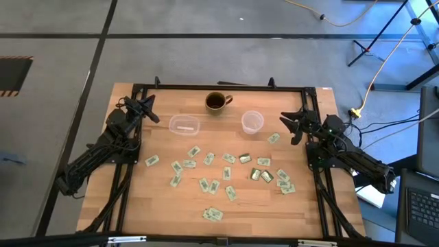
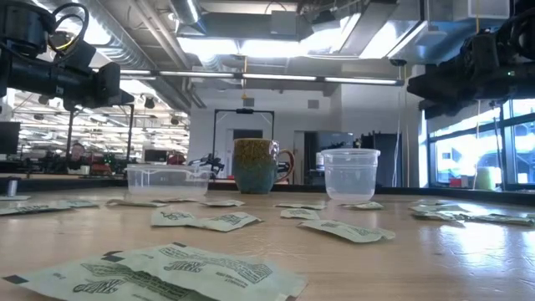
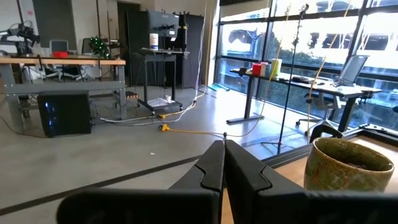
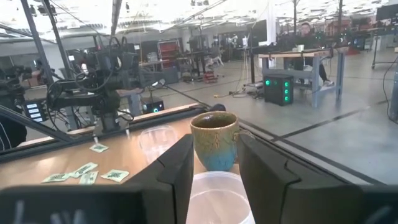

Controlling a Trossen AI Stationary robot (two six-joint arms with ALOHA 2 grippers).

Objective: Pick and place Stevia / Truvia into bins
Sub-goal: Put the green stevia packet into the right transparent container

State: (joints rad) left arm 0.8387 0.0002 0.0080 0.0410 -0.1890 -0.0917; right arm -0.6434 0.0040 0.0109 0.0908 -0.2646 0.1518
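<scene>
Many small pale green and white paper sachets (image 1: pixel 227 173) lie spread on the wooden table (image 1: pixel 158 199). The clear shallow plastic tub (image 1: pixel 184 125) and clear round plastic cup (image 1: pixel 252 122) sit beyond them, the tub with no sachet inside. The left gripper (image 1: pixel 152 110) is pressed together; the right gripper (image 1: pixel 293 127) is spread apart

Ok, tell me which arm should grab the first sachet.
Probably the right. Its tool is open and hangs close to the lone sachet beside the round cup. The left tool is shut and sits by the far edge, farther from any sachet.
</scene>
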